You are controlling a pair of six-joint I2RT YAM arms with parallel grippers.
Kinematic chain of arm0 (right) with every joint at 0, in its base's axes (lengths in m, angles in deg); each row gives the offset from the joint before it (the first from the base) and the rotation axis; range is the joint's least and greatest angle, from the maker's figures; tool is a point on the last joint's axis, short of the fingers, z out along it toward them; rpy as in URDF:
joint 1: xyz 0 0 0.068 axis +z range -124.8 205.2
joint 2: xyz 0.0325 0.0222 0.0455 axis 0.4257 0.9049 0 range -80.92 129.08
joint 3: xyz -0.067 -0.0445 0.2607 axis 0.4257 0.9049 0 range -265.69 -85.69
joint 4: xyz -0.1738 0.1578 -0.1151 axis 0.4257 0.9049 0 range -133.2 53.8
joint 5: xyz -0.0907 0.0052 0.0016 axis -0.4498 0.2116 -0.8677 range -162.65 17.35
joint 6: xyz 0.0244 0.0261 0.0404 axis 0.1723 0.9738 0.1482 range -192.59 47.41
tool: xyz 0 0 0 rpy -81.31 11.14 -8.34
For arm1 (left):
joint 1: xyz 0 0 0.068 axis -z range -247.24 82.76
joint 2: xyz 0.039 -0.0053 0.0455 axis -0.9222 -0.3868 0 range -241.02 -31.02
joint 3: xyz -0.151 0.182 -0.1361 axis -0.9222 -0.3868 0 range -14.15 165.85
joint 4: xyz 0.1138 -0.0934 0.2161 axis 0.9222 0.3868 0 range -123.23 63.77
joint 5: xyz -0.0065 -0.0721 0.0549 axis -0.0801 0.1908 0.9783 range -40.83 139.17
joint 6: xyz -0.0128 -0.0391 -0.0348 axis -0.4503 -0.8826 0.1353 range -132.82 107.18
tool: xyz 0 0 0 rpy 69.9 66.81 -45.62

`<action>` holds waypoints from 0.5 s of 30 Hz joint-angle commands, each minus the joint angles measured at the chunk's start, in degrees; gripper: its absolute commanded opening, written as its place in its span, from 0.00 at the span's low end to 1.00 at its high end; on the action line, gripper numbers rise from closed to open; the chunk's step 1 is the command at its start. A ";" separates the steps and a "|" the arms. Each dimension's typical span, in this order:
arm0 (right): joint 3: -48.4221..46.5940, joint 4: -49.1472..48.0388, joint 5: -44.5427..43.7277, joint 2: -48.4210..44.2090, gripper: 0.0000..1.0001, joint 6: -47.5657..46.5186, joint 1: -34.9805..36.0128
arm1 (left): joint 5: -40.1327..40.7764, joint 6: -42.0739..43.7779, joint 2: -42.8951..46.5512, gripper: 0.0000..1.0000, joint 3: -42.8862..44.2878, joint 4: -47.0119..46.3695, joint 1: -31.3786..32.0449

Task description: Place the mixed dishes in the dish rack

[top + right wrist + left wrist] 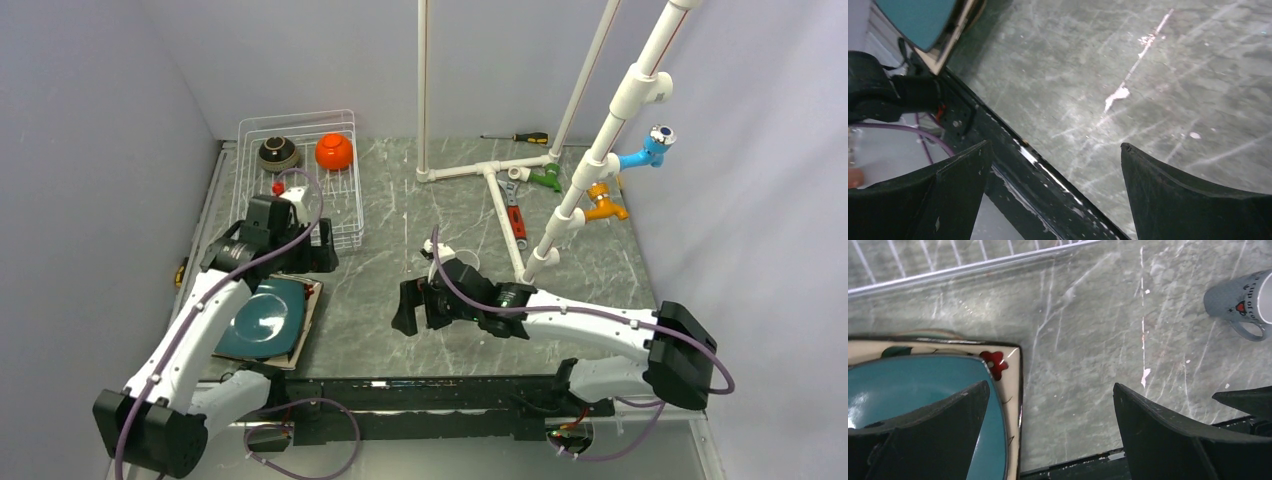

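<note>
Plates first: the dark teal rounded-square plate (913, 390) lies stacked on the brown square floral plate (1010, 370) at the near left of the table (390, 220). Your left pincer (1050, 386) hangs over the stack's right edge, jaws wide apart and holding nothing. One finger is above the teal plate and the other above bare marble. Just beyond the stack stands the dish rack (340, 205), whose near wire rim runs across the top of the left wrist view. Your right pincer (1055, 144) is also spread wide and empty. It sits mid-table, well apart from the plates, and points left, while at the near edge a black rail (1013, 170) passes under one finger.

Open marble lies between the stack and the right pincer. A grey mug (1243, 305) stands upright there, close to the right arm. The white pipe frame (468, 171) takes up the far right.

A dark brown bowl (279, 152) and an orange bowl (334, 151) sit upside down, side by side at the rack's far end, and the near half shows bare wire. The teal plate is glossy with a dark rim. The floral plate is cream inside a brown border, and one red flower shows at its corner.
</note>
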 commanded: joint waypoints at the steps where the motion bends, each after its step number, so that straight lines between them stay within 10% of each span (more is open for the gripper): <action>1: -1.43 -11.35 2.42 2.52 0.99 6.36 0.34 | 5.34 -3.72 6.14 0.99 -0.58 4.52 0.06; 15: -16.95 -35.94 2.60 32.05 0.77 23.00 2.01 | 0.59 -1.69 27.49 0.99 9.62 7.03 0.07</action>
